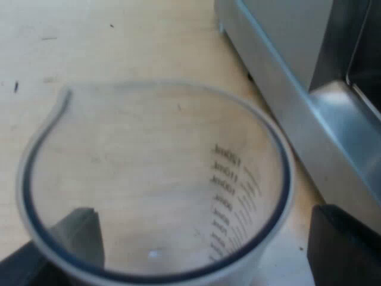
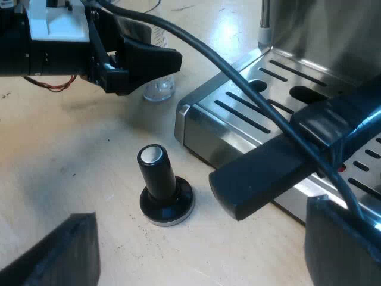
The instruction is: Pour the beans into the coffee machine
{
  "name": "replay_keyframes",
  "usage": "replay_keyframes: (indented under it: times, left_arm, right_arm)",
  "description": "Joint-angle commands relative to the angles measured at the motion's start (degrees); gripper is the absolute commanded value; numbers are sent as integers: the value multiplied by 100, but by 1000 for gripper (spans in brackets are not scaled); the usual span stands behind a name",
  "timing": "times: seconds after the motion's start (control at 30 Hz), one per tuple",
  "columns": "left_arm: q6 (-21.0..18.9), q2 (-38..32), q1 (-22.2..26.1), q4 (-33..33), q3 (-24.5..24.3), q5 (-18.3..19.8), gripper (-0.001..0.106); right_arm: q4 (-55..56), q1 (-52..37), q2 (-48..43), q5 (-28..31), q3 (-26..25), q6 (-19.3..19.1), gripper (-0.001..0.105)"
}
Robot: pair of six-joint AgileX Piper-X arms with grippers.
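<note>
A clear measuring glass (image 1: 155,179) with printed marks stands empty on the wooden table, close to the espresso machine's base (image 1: 297,101). My left gripper (image 1: 202,244) is open with a finger on either side of the glass, and one finger (image 1: 345,244) sits clear of the rim. From the right wrist view, the left gripper (image 2: 140,59) hangs over that glass (image 2: 158,89) beside the machine's drip tray (image 2: 250,113). My right gripper (image 2: 202,256) is open and holds nothing, low over the table near a tamper.
A tamper with a black knob (image 2: 164,190) stands upright on the table just before the drip tray's corner. A dark handle (image 2: 268,173) sticks out over the tray's slotted grille. Bare wooden table surrounds the tamper.
</note>
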Motion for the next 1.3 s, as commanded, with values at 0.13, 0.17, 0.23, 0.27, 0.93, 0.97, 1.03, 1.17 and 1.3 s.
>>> replay_keyframes:
  times: [0.13, 0.17, 0.23, 0.27, 0.93, 0.97, 1.03, 1.17, 1.3]
  left_arm:
    - [-60, -344, -2, 793, 7, 44, 73]
    - [-60, -450, -2, 1103, 7, 44, 73]
    - [-60, -650, -2, 1531, 7, 44, 73]
    - [-60, -780, -2, 1730, 7, 44, 73]
    - [-26, -3519, -2, 4365, -48, 44, 73]
    - [-26, -3606, -2, 4454, -57, 44, 73]
    - [-7, -3773, -2, 4628, -95, 44, 73]
    - [54, -4371, -2, 5468, -373, 44, 73]
    - [80, -4773, -2, 5960, -709, 44, 73]
  right_arm:
    - [-89, 15, -3, -1, 2, -2, 72]
    - [-89, 15, -3, -1, 2, -2, 72]
    - [-89, 15, -3, -1, 2, -2, 72]
    - [-89, 15, -3, -1, 2, -2, 72]
    - [-89, 15, -45, -1, 2, 441, 72]
    - [-89, 15, -50, -1, 2, 465, 72]
    - [-89, 15, -117, -1, 2, 519, 72]
    - [-74, 15, -499, -1, 2, 517, 72]
    - [-4, 15, -1018, 13, 2, 651, 72]
